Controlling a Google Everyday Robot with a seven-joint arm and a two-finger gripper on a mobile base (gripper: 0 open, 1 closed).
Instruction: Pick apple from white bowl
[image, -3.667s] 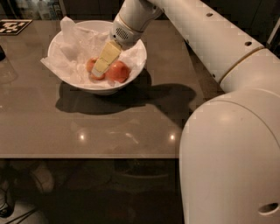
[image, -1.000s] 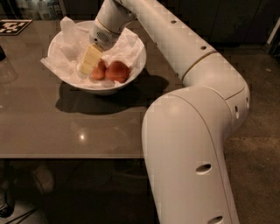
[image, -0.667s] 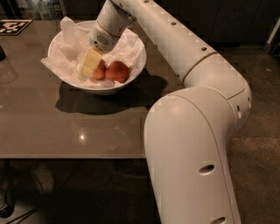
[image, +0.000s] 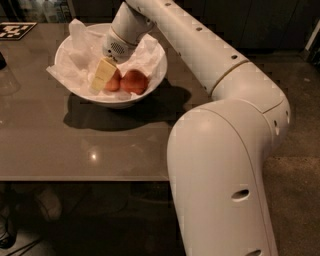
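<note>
Gripper (image: 102, 76) has slid toward the left of the white bowl (image: 120, 101) and now sits low against the apple (image: 115, 82); the apple is not lifted, still in the bowl beside the redder apple (image: 135, 81); closed or not, I cannot tell; the grasp looks imminent.

The large, round, glossy white bowl (image: 159, 67) is sitting on the flat grey-brown table (image: 75, 145), toward its far left part. Crumpled white paper (image: 75, 65) is lying inside the bowl and is hanging over its left rim. Two apples are resting on the paper in the bowl's near half, side by side and touching. The small round orange-red apple (image: 114, 82) is on the left and the deeper red round apple (image: 135, 81) is on the right. The robot's pale two-finger gripper (image: 100, 80) is hanging inside the bowl, just left of and in front of the orange-red apple, covering its left part. The white jointed arm (image: 200, 45) is crossing above the bowl's far right rim. A black-and-white square marker (image: 12, 30) is lying at the table's far left, behind the bowl.
</note>
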